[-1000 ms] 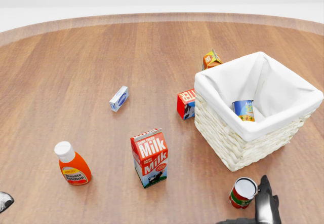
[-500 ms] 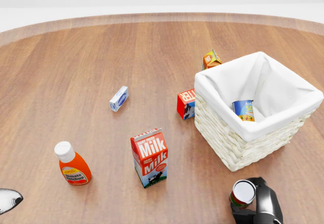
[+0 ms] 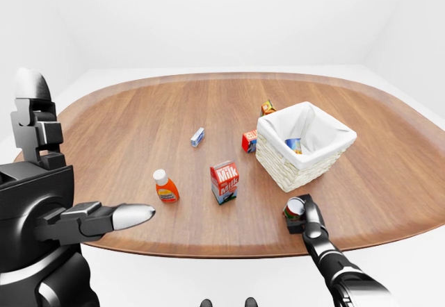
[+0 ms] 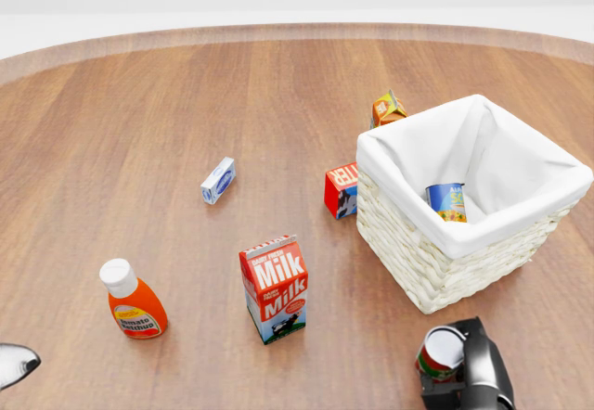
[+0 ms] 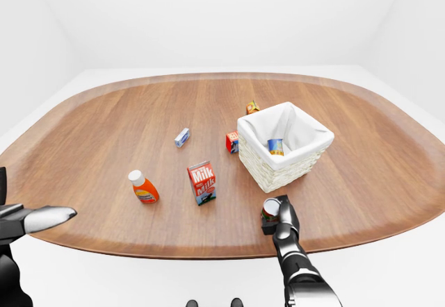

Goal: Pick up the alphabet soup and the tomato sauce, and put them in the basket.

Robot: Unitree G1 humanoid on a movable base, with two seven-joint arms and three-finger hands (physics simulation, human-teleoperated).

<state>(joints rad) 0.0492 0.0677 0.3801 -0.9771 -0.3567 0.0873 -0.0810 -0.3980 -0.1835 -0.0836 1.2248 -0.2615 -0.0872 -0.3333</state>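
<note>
1 can already lies inside the basket [image 4: 436, 271], a blue-labelled can [image 4: 446, 200] against the white liner, so I judge half the job done. My right robot hand [image 4: 457, 373] wraps its fingers round the second can [image 4: 439, 351], red-and-green labelled, tilted at the tabletop's [image 4: 186, 132] bottom edge just below the basket. Left to do: lift it and drop it in. My left robot hand [image 3: 104, 218] hangs spread and idle.
</note>
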